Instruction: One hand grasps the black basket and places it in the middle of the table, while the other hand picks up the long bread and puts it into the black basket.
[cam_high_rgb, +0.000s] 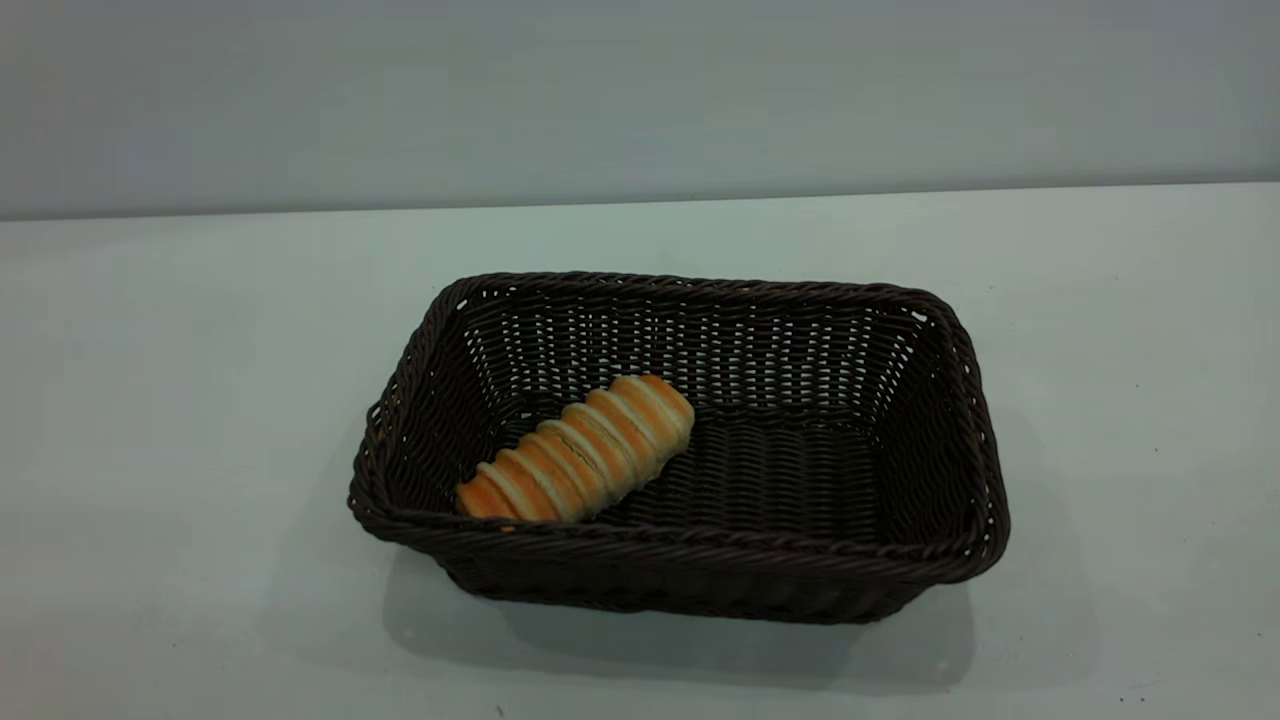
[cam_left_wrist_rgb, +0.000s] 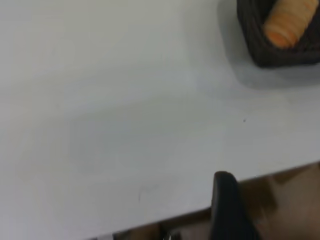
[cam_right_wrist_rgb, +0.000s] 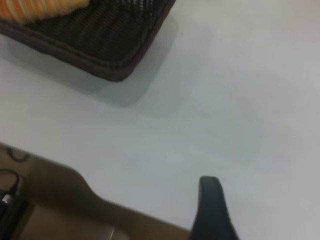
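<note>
The black basket (cam_high_rgb: 690, 560) stands on the white table (cam_high_rgb: 180, 420) near its middle. The long bread (cam_high_rgb: 580, 450) lies inside it, slanted against the basket's left front corner. Neither arm shows in the exterior view. In the left wrist view a corner of the basket (cam_left_wrist_rgb: 280, 57) with the bread's end (cam_left_wrist_rgb: 287, 22) lies far from my left gripper (cam_left_wrist_rgb: 227, 200), which hangs at the table's edge holding nothing. In the right wrist view the basket's corner (cam_right_wrist_rgb: 100, 40) and a bit of the bread (cam_right_wrist_rgb: 40, 7) lie far from my right gripper (cam_right_wrist_rgb: 212, 205), which is also empty.
A grey wall (cam_high_rgb: 640, 90) rises behind the table. In both wrist views the table's near edge shows, with brown floor (cam_left_wrist_rgb: 290, 200) beyond it. A dark cable (cam_right_wrist_rgb: 10, 195) lies on the floor by the right arm.
</note>
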